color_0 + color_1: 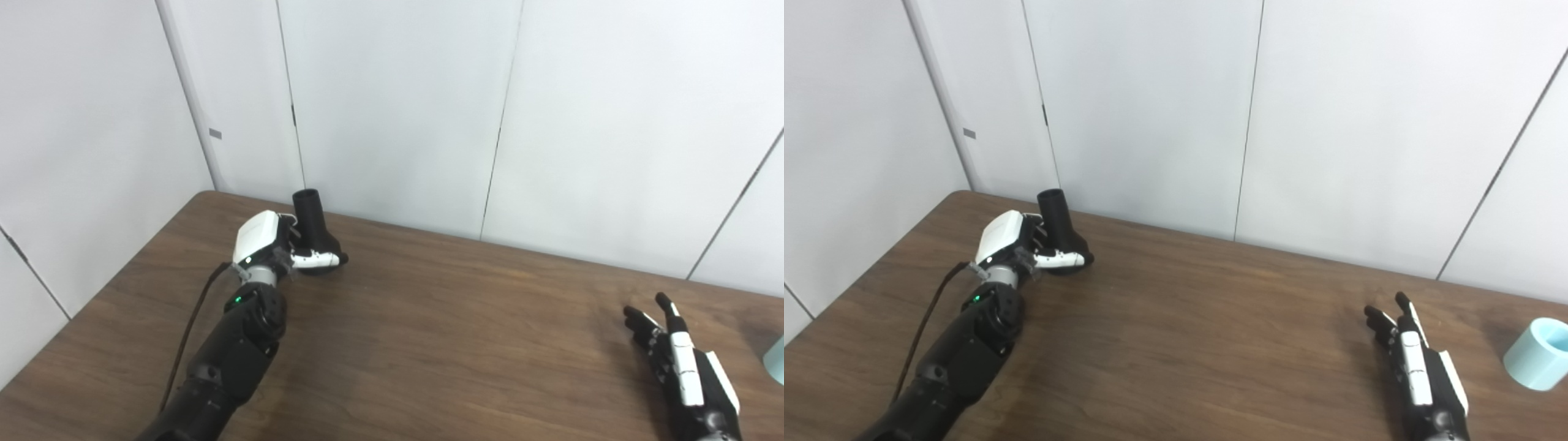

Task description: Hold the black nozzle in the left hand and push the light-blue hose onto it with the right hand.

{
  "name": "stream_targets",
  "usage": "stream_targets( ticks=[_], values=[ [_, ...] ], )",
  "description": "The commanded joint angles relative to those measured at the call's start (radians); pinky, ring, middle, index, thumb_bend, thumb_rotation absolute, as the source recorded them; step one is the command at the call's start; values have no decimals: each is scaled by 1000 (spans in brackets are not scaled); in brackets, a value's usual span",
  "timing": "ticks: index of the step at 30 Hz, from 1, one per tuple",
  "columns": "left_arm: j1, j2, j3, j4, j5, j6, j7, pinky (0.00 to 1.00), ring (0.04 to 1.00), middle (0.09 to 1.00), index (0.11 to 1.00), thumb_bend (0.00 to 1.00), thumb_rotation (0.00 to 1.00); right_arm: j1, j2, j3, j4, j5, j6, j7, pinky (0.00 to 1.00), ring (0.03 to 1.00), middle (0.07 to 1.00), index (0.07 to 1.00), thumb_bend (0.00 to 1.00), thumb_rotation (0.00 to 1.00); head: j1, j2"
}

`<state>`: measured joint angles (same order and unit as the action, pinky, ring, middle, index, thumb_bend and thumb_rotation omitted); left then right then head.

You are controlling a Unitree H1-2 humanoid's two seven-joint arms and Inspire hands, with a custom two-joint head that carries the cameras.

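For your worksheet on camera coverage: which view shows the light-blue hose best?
The right eye view. There the light-blue hose shows nearly whole, a short open-ended piece on the table beyond the right hand. The left eye view catches only a sliver of it, cut off at the right edge.

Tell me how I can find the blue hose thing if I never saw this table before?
Start at the brown wooden table and follow it to its far right side. Past the right hand, which is open and holds nothing, the light-blue hose sits on the wood as a short, hollow tube. It is the only pale blue thing there; the nozzle at the left hand is black.
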<state>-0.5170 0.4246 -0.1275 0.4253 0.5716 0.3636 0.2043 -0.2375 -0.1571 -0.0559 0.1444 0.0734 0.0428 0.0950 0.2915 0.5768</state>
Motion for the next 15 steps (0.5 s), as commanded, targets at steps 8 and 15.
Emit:
stream_targets(
  ticks=[8,15],
  values=[
    [64,-12,-77,-160,86,-75,36,445,505,507,453,501,0,26,1,4,-51,-22,27,-10,919,883,854,1000,415,1000,-29,12],
    [124,-29,-111,-265,135,-181,69,283,400,437,504,502,0,32,19,6,-116,-9,54,-19,876,884,845,1000,370,1000,-65,29]
  ],
)
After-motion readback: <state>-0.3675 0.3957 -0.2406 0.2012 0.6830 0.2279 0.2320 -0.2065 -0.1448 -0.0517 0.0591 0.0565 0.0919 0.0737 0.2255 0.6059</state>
